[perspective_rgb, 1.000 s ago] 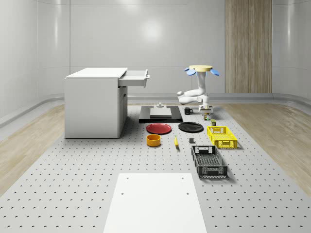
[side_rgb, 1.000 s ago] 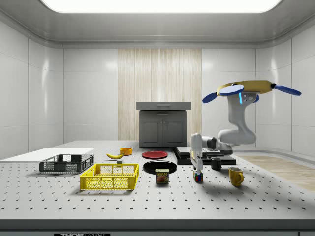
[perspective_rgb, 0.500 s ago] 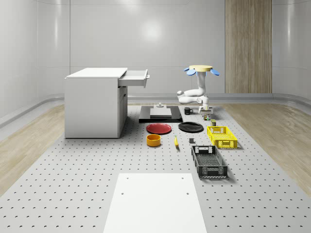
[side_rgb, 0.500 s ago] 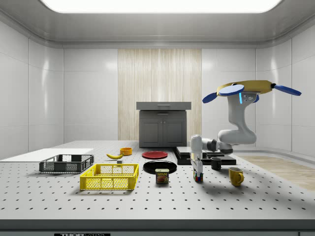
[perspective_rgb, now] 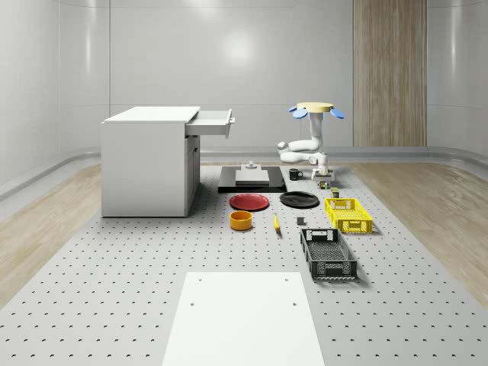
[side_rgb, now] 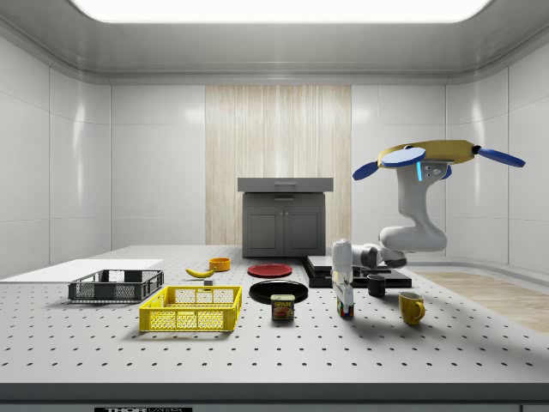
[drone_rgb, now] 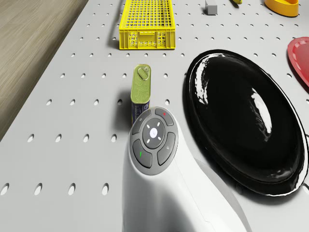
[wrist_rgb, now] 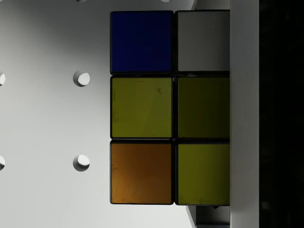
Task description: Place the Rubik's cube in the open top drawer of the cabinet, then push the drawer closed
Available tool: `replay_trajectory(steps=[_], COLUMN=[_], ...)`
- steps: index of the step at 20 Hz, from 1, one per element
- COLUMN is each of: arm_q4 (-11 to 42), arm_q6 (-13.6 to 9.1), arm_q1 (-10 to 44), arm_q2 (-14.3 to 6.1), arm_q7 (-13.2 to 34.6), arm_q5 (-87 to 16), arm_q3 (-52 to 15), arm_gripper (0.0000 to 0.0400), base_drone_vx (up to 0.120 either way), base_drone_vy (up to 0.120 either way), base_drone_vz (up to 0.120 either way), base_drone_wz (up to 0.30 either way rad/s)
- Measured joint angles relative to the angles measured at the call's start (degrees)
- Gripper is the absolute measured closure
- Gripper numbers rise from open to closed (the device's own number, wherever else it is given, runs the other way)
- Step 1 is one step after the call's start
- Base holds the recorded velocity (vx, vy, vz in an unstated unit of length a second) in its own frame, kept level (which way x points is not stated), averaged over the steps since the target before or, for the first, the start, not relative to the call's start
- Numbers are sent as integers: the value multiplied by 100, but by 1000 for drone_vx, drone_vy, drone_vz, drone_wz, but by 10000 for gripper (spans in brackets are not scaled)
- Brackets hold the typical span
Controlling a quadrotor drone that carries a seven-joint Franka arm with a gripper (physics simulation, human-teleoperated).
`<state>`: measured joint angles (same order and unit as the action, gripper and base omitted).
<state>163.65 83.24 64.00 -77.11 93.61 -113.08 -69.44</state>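
The Rubik's cube [perspective_rgb: 324, 184] [side_rgb: 345, 311] stands on the perforated table, between the spam can and the mugs. In the wrist view the cube [wrist_rgb: 142, 109] shows blue, yellow and orange tiles from very close. My gripper [side_rgb: 344, 302] points straight down and sits right over the cube, low on it. The drone [perspective_rgb: 314, 107] [side_rgb: 437, 154] hovers above the table just behind the cube, its arm [drone_rgb: 154, 140] bent down and forward. The white cabinet [perspective_rgb: 149, 160] stands far off at the whole-scene view's left, with its top drawer [perspective_rgb: 213, 120] pulled open.
A spam can [drone_rgb: 141, 87] [side_rgb: 282, 307] stands close to the cube. The black plate [drone_rgb: 241, 121] and yellow crate [drone_rgb: 146, 21] lie nearby. A black mug [side_rgb: 377, 285] and a yellow mug [side_rgb: 411, 307] stand on the cube's other side. The red plate [perspective_rgb: 250, 201] lies toward the cabinet.
The arm has lowered the gripper from just above the cube down onto it. The drone has stayed in place and the cube has not moved.
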Motion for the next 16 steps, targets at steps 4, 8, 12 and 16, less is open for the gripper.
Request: replay_trajectory(steps=[4, 8, 12, 16], arm_q4=[-13, -20, 15, 77], arm_q6=[60, 107, 77, -14], arm_q1=[19, 37, 51, 73], arm_q2=[-51, -96, -119, -129], arm_q7=[12, 25, 55, 106], arm_q5=[-9, 0, 161, 479], arm_q3=[22, 25, -132, -453], arm_gripper=[50, 66, 72, 75], base_drone_vx=[0, 0, 0, 0], base_drone_vy=[0, 0, 0, 0], base_drone_vz=[0, 0, 0, 0], base_drone_wz=[0, 0, 0, 0])
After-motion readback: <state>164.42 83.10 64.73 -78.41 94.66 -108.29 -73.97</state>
